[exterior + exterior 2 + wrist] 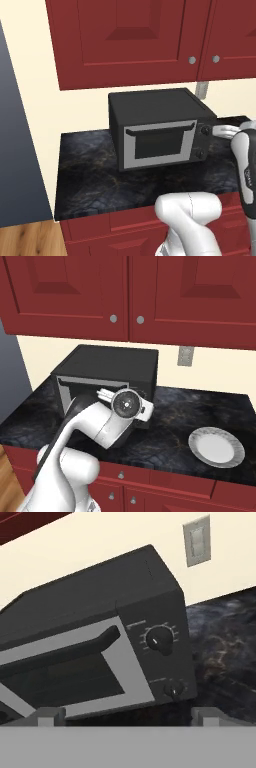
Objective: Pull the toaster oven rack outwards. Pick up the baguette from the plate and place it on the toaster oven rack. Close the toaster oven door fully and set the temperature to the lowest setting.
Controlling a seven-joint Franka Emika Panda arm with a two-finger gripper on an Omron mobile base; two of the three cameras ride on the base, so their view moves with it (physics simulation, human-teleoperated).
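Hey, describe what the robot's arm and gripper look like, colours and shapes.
The arm has glossy white, rounded shells with dark grey bands at the joints. At its wrist sits a round dark disc with a pale centre, seen in the right base view. In the left base view a dark strip runs along the white forearm. The gripper shows two small grey, blocky fingertips in the hand view.

the arm (95,428) is glossy white with rounded, bulbous links and dark grey bands at the joints. a round dark cap with a pale ring marks its wrist joint (126,403). faint dark lettering runs along one link (246,172).
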